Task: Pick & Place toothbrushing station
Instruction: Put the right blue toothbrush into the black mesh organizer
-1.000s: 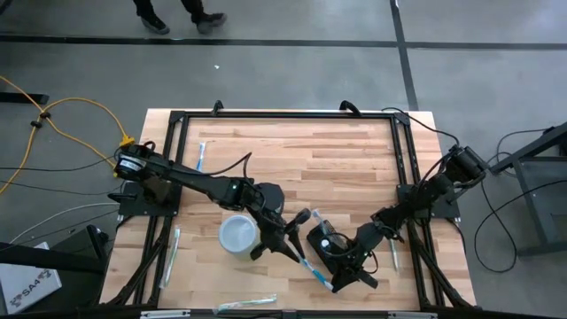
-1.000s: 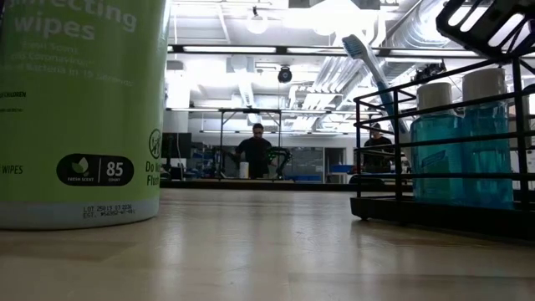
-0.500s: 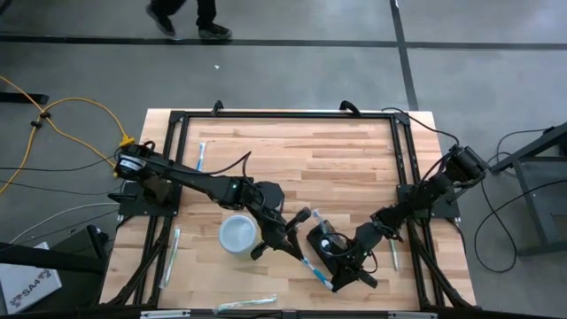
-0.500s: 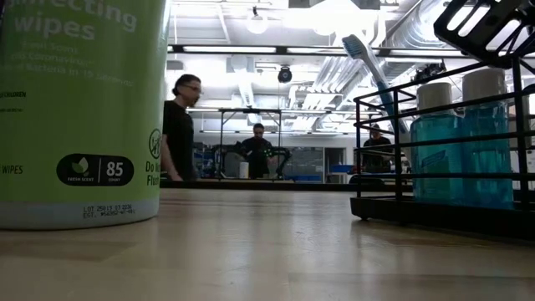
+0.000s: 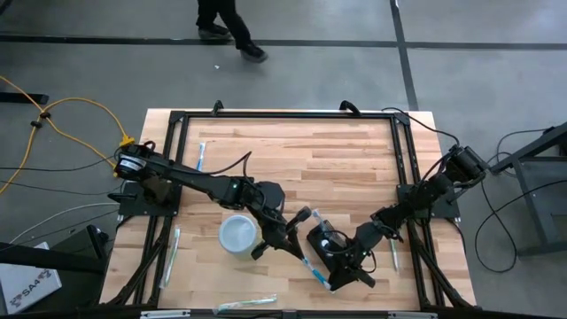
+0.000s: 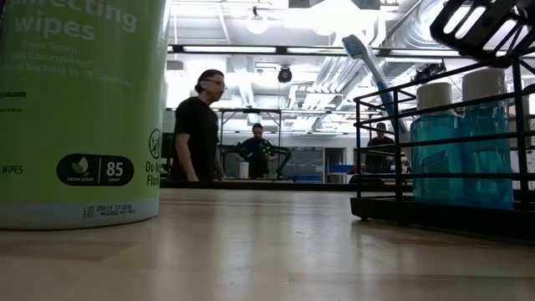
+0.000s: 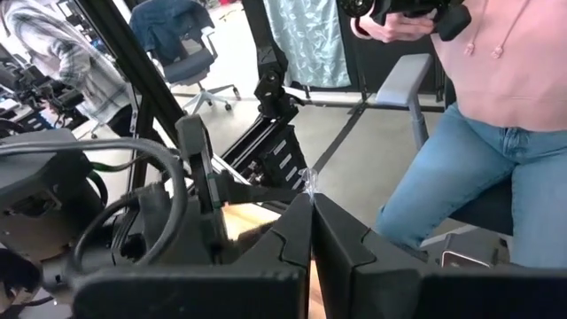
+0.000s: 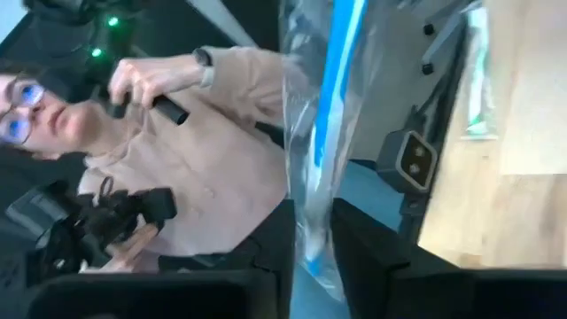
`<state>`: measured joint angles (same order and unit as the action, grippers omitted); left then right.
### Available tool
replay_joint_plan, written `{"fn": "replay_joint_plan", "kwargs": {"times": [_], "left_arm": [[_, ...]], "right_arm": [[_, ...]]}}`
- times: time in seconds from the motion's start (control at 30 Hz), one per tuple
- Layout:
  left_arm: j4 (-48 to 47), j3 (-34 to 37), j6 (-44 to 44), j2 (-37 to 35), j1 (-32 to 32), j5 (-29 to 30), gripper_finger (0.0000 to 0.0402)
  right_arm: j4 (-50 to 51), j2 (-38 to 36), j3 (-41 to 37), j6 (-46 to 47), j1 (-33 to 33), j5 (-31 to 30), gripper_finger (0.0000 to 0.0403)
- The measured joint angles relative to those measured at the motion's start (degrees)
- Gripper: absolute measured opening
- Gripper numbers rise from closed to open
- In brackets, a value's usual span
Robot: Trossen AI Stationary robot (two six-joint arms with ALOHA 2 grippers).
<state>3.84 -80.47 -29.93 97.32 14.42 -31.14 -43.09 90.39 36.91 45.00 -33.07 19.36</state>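
Together, tools (image 5: 297, 241) beside toothbrushing station (image 5: 324, 245)

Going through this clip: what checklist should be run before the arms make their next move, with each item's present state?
1. Toothbrushing station on the table, apart from the wipes canister: ok.
2. Left gripper jaws shut: ok.
3. Left gripper actually pinching something: cannot tell; only a wisp of clear plastic shows at its tips.
4. Wrapped toothbrush secured by the right gripper: cannot tell.
5. Station free of both grippers: cannot tell; both crowd it in the high view.
6. Surroundings free of people: not ok; a person is beyond the table's far edge.
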Motion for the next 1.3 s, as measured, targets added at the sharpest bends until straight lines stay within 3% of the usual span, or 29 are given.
{"fn": "replay_joint_plan", "kwargs": {"times": [0.23, 0.5, 0.8, 1.07, 1.3], "left_arm": [[2.1, 0.0, 1.5, 0.0, 1.1, 0.0, 0.0000], [2.9, 0.0, 2.3, -0.1, 3.2, 0.0, 0.0000], [3.4, 0.0, 7.8, -0.1, 5.5, 5.3, 0.0000], [-2.9, 0.0, 7.9, -2.0, 7.5, 15.5, 0.0000], [-8.5, 0.0, 11.7, -7.4, 6.0, 14.8, 0.0000]], "right_arm": [[0.2, 0.0, 0.0, 0.8, -1.4, -3.4, 0.0107], [0.4, 0.0, 0.0, 0.8, -2.9, -6.5, 0.0116], [0.5, 0.0, 0.0, 1.9, -5.2, -8.2, 0.0113], [0.2, 0.0, 0.0, 3.2, -8.6, -9.4, 0.0113], [0.0, 0.0, 0.0, -0.5, -9.2, -11.0, 0.0113]]}}
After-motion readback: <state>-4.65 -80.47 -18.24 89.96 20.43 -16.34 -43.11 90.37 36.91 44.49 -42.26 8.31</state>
